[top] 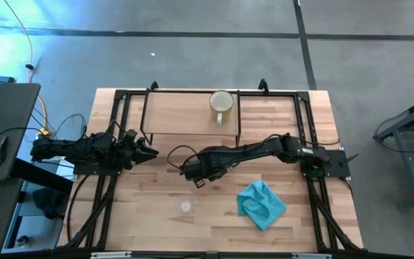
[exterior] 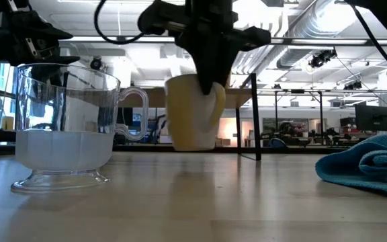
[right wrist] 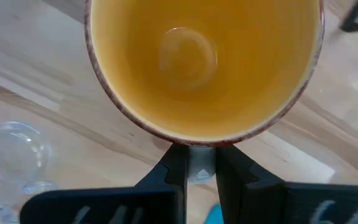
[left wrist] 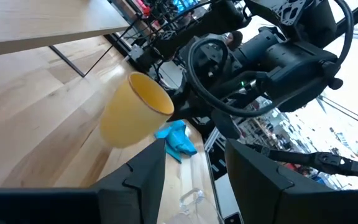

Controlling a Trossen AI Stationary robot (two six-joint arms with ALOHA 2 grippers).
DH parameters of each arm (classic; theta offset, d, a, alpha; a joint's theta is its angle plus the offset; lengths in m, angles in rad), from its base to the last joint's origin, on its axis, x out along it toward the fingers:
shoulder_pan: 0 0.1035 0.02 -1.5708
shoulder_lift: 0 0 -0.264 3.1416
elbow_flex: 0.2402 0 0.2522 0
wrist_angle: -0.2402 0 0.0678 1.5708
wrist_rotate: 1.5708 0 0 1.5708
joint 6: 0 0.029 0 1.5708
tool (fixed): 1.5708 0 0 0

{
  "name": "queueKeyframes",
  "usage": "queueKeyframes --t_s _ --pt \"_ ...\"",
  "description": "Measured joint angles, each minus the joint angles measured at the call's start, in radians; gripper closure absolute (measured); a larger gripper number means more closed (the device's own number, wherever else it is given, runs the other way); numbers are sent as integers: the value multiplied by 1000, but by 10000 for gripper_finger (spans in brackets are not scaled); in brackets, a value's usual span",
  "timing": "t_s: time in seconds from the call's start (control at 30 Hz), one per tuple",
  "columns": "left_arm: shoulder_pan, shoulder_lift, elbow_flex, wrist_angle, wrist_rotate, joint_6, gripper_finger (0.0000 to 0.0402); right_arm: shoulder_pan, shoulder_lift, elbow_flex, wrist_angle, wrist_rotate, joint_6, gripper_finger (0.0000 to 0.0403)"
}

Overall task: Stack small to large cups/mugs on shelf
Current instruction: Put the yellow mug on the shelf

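Observation:
The orange mug (top: 195,170) hangs in my shut right gripper (top: 190,171) over the middle of the table, in front of the shelf (top: 185,119). In the low view the mug (exterior: 192,114) stands about upright, its base a little above the tabletop. The cream-white mug (top: 221,104) stands upright on the shelf board. The clear glass cup (top: 185,206) stands on its foot on the table, nearer the near edge; it looms large in the low view (exterior: 66,128). My left gripper (top: 149,152) waits open left of the mug, touching nothing. My right gripper pinches the orange mug's handle (right wrist: 201,163) between its two fingers (right wrist: 174,167), just outside the rim. It comes from above, pointing down, so the wrist view looks straight into the mug. The mug hangs roughly upright; its base does not touch the table.
A crumpled teal-blue cloth (top: 261,203) lies on the table right of the glass cup. Thin black legs (exterior: 255,121) carry the shelf at the table's far side. Bare wood lies between the mug and the shelf.

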State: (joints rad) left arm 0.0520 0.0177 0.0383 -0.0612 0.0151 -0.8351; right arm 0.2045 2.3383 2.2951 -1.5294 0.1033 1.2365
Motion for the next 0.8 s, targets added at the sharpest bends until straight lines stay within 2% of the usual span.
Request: queueKeyframes --t_s 0.6,0.8 --pt "0 0 0 0 -7 51 247 -4 0 0 34 -29 229 380" --pt "0 0 0 0 -5 69 247 -9 5 0 161 -18 259 380"
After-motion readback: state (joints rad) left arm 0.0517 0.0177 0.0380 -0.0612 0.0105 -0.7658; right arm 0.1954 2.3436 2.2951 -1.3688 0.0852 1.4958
